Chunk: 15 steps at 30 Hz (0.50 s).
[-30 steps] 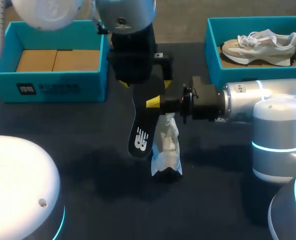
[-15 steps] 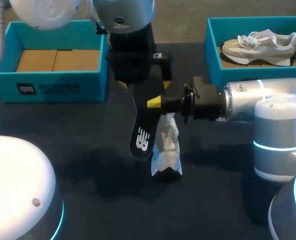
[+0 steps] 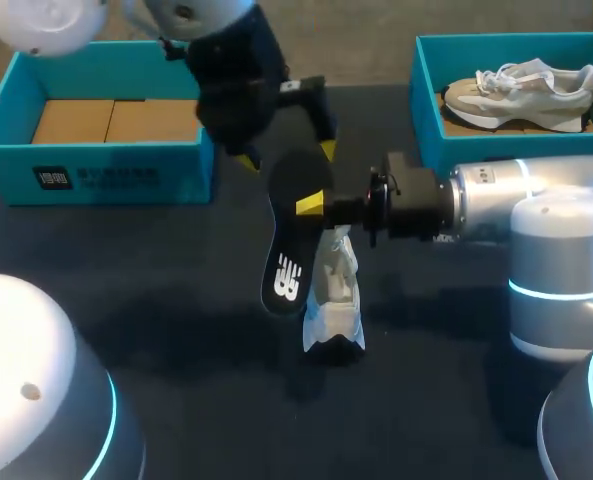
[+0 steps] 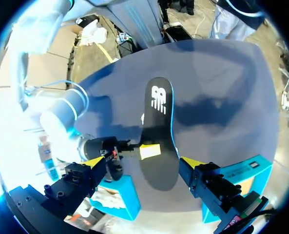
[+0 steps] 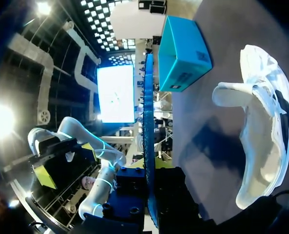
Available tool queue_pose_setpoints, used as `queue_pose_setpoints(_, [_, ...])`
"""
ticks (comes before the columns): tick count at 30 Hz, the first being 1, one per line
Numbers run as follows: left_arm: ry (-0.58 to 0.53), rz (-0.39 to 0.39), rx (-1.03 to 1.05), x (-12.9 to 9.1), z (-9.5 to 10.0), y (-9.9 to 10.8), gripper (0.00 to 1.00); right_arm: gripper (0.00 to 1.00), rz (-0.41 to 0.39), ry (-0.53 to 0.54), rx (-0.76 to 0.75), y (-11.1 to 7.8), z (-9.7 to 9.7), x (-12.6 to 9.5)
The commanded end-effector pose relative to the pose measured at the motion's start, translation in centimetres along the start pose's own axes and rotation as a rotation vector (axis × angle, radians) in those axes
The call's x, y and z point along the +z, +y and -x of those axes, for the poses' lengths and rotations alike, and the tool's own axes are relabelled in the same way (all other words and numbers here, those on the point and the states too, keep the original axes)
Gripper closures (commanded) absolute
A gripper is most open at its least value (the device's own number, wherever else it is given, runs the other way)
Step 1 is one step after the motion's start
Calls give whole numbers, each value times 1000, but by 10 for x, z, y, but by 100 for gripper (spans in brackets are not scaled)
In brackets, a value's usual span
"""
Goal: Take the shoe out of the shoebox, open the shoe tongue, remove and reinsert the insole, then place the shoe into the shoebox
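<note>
My right jaws clamp the black insole (image 3: 288,240), held just beside the shoe (image 3: 333,295) on the table (image 3: 176,300), long axes roughly parallel. My left jaws stand wide, farther from the shoe.

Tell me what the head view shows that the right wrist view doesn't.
Only the head view: the second sneaker in the right shoebox, and the printed face of the insole. Only the right wrist view: that insole edge-on in the right gripper. Both: the white shoe on the table and the left shoebox.
</note>
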<state>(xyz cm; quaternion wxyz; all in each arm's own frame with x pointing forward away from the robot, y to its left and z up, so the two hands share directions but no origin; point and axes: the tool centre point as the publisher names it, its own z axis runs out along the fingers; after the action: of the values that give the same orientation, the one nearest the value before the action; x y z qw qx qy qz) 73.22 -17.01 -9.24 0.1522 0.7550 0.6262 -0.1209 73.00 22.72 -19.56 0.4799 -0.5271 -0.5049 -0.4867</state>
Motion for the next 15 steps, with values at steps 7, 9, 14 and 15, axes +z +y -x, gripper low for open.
queue_pose_setpoints(7, [-489, 33, 11, -11, -38, -19, 0, 100, -4, -14, 3, 1, -3, -3])
queue_pose_setpoints(9, [-537, 15, -11, -13, -41, -19, 0, 100, -4, -16, 4, 0, -4, -3])
queue_pose_setpoints(14, [-532, 6, -1, -14, -43, -19, 0, 100, -4, -20, 7, 0, -4, -4])
queue_pose_setpoints(15, [-532, 6, -1, -14, -43, -19, 0, 100, -6, -21, 8, 0, -4, -4])
